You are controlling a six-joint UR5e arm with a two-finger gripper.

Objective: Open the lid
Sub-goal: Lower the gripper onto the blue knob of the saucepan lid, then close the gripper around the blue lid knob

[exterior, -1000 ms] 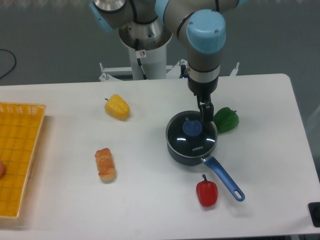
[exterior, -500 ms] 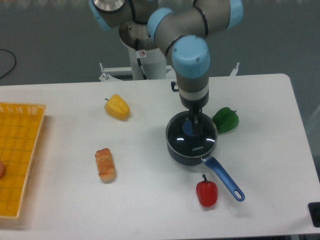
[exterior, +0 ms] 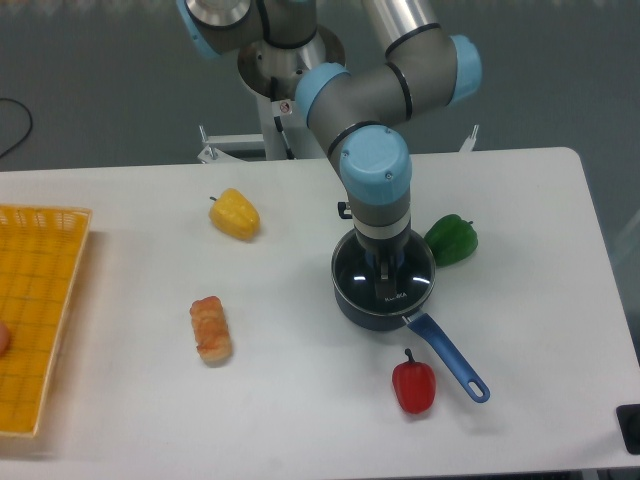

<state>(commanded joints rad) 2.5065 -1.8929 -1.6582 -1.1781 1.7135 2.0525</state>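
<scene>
One tool [exterior: 386, 272] down over lid [exterior: 412, 283] on saucepan [exterior: 358, 306]; finger spacing unclear, knob hidden.

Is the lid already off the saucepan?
No, the lid sits flat on the saucepan, with the end effector down at its centre.

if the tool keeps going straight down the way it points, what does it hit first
Most likely the lid on the saucepan. The tool points straight down over the lid's centre, where the knob sits hidden beneath it. Its height above the lid is unclear.
</scene>
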